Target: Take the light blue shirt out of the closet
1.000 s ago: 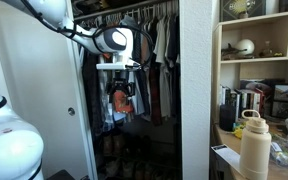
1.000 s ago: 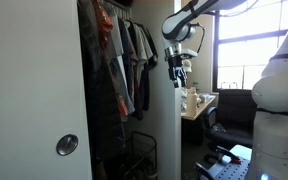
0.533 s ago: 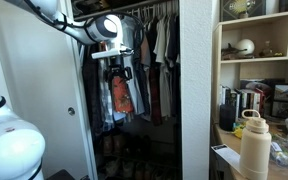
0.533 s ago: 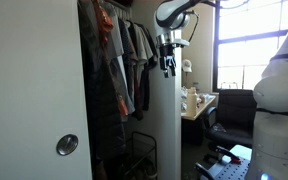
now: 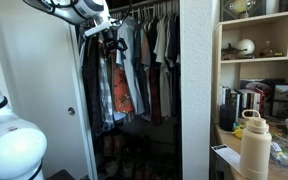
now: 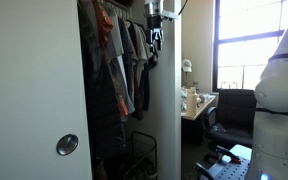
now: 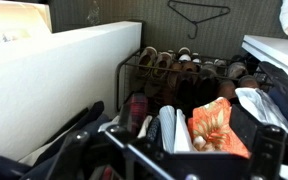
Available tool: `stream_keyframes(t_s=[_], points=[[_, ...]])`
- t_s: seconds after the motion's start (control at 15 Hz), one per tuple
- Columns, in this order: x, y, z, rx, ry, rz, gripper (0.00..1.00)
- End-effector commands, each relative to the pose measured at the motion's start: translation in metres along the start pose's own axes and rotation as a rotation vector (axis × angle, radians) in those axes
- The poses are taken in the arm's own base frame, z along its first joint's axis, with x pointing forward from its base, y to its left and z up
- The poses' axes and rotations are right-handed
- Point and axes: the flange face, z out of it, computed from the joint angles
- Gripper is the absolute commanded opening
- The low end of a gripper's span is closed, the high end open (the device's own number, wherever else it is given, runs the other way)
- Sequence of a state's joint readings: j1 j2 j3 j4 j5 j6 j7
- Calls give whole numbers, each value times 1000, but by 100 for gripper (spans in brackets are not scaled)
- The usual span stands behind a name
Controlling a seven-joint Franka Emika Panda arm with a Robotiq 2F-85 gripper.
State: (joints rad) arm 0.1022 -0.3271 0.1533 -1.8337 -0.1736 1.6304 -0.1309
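The closet hangs full of shirts on a rod in both exterior views. My gripper (image 5: 103, 28) is high up at the rod, at the left end of the row; it also shows in an exterior view (image 6: 154, 18). In the wrist view I look down on the hanging clothes. A pale blue-white shirt (image 7: 168, 128) hangs edge-on right below my gripper (image 7: 174, 160), beside an orange patterned shirt (image 7: 216, 125). The fingers look spread apart and hold nothing. In an exterior view the orange shirt (image 5: 123, 92) hangs below the gripper.
The closet wall (image 5: 196, 90) stands to one side and a white door (image 5: 39, 100) to the other. A shoe rack (image 7: 179, 68) sits on the closet floor and a bare hanger (image 7: 198, 14) lies on the floor in front of it. A shelf and a desk with a bottle (image 5: 254, 145) stand outside the closet.
My gripper has risen from the height of the orange shirt up to the rod and moved toward the left end of the row. Nothing was taken hold of.
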Motion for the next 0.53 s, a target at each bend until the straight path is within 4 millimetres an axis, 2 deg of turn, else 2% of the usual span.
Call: stream_keyframes(t_s=[0.0, 0.2, 0.47], points=[[25, 0, -50, -2, 31, -12, 100], [41, -2, -87, -5, 121, -45, 100], [61, 0, -123, 10, 234, -59, 100]])
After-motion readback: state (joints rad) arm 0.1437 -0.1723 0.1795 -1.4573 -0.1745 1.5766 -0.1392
